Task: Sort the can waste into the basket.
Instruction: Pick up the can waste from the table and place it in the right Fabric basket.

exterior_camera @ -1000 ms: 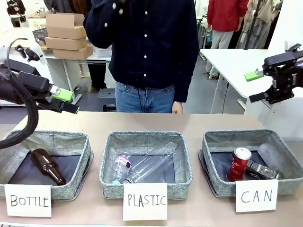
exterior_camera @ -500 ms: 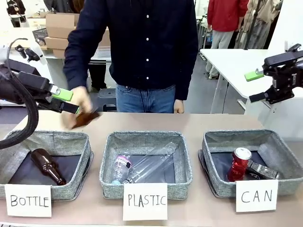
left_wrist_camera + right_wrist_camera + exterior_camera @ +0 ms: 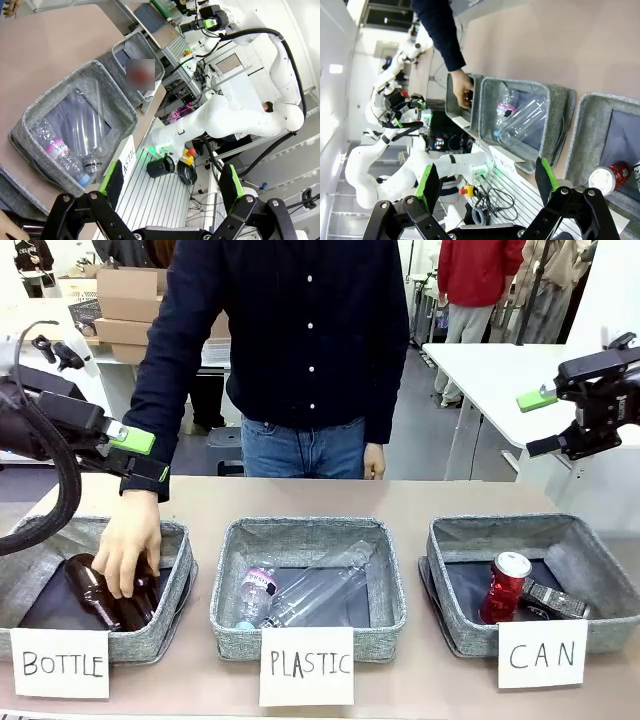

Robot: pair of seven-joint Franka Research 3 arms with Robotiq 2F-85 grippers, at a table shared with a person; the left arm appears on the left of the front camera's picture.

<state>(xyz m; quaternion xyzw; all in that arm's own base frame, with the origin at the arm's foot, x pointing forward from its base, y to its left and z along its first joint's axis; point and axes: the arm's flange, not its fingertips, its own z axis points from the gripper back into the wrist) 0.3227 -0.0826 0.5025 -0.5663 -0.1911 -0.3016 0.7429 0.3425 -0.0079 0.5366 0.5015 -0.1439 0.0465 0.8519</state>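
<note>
2 cans (image 3: 515, 592) inside basket (image 3: 590, 540), pincers raised

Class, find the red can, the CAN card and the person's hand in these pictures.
red can (image 3: 504, 590), front view, its red side wall.
CAN card (image 3: 541, 653), front view, middle of lettering.
person's hand (image 3: 127, 545), front view, back of hand.

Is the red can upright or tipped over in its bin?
Roughly upright: the red can stands in the CAN bin, silver top upward, leaning slightly.
</note>
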